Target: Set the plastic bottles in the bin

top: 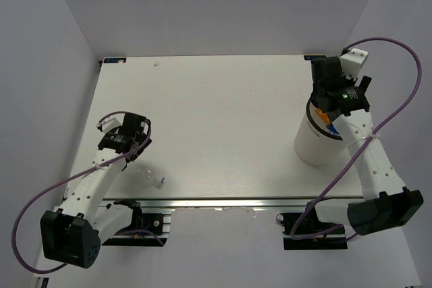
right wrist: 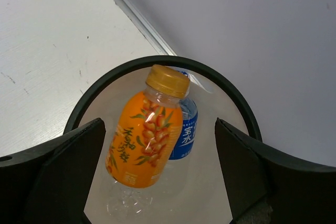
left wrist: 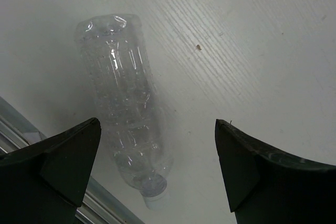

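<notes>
R gripper [right wrist: 158, 124] sits over the bin [top: 312, 146], fingers spread wide w/ a clear gap either side of the orange bottle [right wrist: 147, 140]. That one is tilted inside the bin's black rim, overlapping the blue-label bottle [right wrist: 185, 129]; sth clear & crinkled shows below them, can't tell more. L gripper [left wrist: 157, 124] is also spread wide w/ nothing in it, hovering above a clear crinkled bottle [left wrist: 123, 108] lying on its side on the desk [top: 223, 119], cap end toward the front edge.
</notes>
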### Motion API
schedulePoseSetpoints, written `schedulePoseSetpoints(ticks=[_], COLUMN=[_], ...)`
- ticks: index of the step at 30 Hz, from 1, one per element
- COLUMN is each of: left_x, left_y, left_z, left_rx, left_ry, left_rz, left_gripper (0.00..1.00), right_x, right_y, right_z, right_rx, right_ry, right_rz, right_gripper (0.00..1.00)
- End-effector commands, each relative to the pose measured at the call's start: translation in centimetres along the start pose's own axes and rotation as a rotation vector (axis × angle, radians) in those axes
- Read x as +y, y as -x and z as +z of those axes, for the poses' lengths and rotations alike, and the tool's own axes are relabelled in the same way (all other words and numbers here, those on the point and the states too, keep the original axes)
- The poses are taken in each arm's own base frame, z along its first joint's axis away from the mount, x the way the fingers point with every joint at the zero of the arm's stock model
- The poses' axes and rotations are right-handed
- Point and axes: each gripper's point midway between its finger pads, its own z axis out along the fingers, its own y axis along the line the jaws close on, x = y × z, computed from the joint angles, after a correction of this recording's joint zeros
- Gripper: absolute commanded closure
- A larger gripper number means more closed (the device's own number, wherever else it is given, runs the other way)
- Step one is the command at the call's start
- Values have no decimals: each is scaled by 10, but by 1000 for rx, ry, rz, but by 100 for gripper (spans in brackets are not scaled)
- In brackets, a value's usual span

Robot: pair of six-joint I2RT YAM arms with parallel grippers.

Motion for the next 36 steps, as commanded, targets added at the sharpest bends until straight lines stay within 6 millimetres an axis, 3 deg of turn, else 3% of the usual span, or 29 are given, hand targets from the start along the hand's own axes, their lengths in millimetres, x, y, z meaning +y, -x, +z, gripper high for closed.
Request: schedulePoseSetpoints(ticks=[1,6,11,12,17,20,21,24,25,28,30,31,32,33,35,36], left_x=[5,8,10,13,-6,-20,-23,-48,-61,-102,-143,-155,-167,-179,-179,-179], left_y=[-4,-11,-25,-34,-45,-52,-53,-41,-40,-13,-7,-13,-25,-21,-44,-44], left_z=[4,12,27,33,58,64,63,52,42,1,-54,-77,-120,-151,-200,-218], left_rx=[4,19,38,65,78,142,153,131,146,64,60,63,119,77,133,102], left_ry=[16,40,67,81,36,14,3,-133,-218,-484,-808,-943,-1163,-1327,-1562,-1631], left_rz=[-15,-12,-13,-2,33,117,128,121,152,183,221,275,327,353,468,495], left_gripper=[2,2,2,2,2,20,33,53,56,61,61,61,61,61,60,60], right_x=[-10,4,41,45,75,91,95,115,123,136,146,153,157,162,165,166], right_y=[15,35,63,65,57,58,56,48,44,38,28,26,22,18,12,9], right_z=[-7,-18,-58,-63,-90,-101,-104,-116,-123,-138,-152,-173,-185,-195,-222,-231], right_rx=[-37,-107,-210,-223,-239,-258,-252,-219,-207,-194,-174,-181,-166,-153,-146,-117], right_ry=[-2,148,503,543,787,891,918,1045,1100,1206,1303,1427,1505,1574,1758,1809], right_rz=[43,34,80,73,21,-1,-6,-19,-29,-40,-43,-53,-48,-50,-65,-48], right_gripper=[11,11,11,11,11,11,11,11,11,10,11,11,11,11,11,11])
